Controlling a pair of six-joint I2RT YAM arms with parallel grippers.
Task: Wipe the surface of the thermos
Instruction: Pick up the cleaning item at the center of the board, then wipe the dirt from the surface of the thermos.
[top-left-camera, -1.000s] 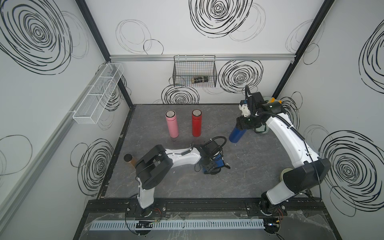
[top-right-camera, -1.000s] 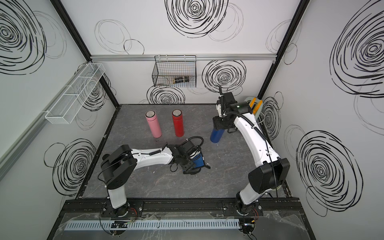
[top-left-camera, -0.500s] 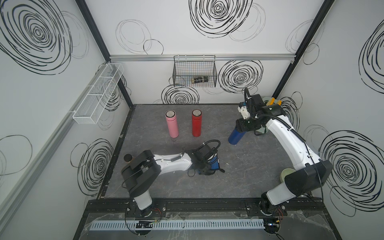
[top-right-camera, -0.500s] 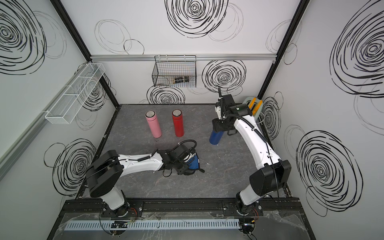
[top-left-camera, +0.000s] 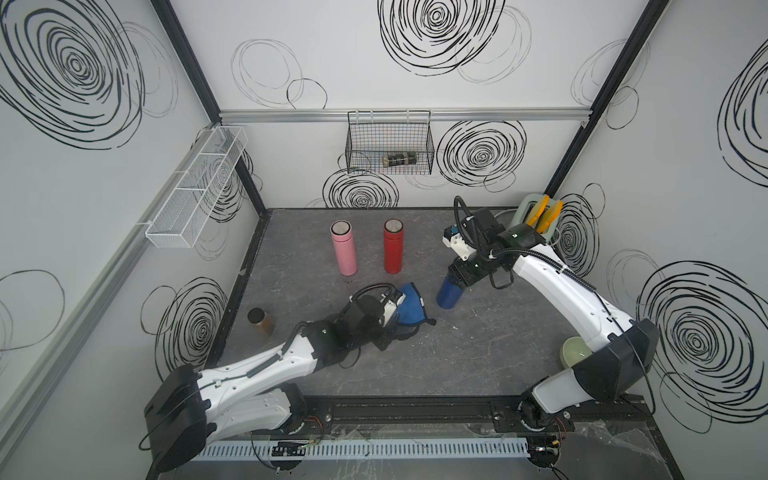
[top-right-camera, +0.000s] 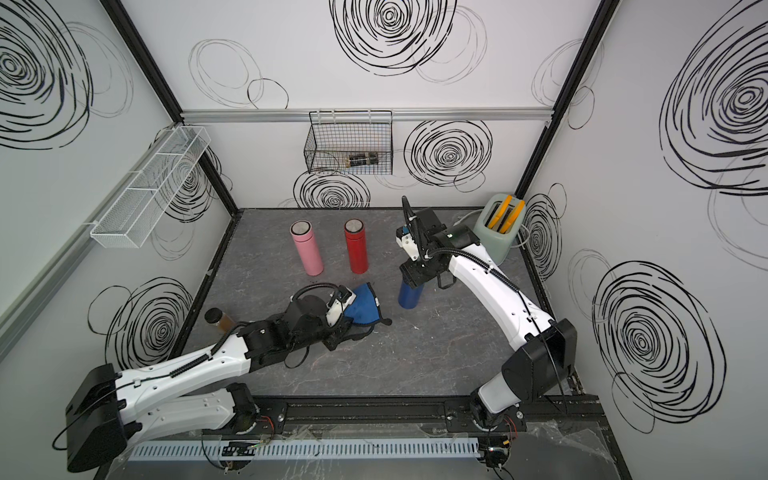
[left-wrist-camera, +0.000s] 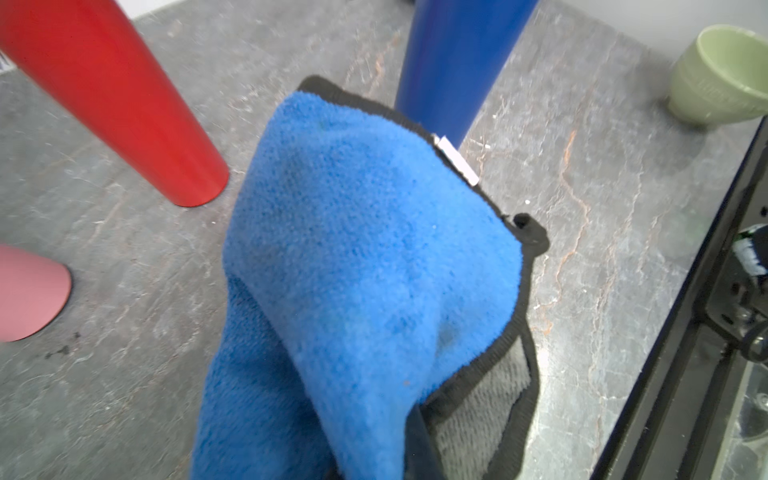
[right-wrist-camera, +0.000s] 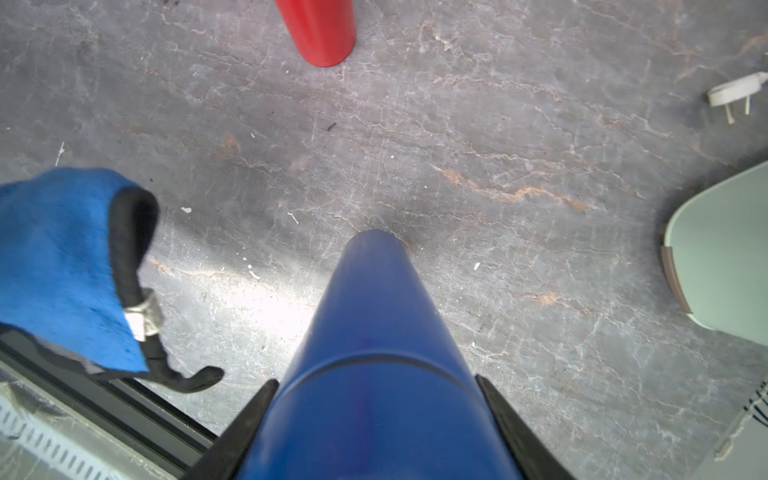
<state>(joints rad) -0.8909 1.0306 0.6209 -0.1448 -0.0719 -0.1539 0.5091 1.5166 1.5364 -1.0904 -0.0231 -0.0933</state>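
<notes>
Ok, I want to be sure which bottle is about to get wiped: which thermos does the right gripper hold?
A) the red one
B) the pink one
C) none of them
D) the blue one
D: the right gripper is closed around the upper part of the blue thermos, while the pink thermos and red thermos stand untouched.

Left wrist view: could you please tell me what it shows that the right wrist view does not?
Only the left wrist view shows the pink thermos and the green cup. Only the right wrist view shows the toaster, a white plug and the right hand closed on the blue thermos. Both show the blue thermos, the red thermos, the cloth and the table.
</notes>
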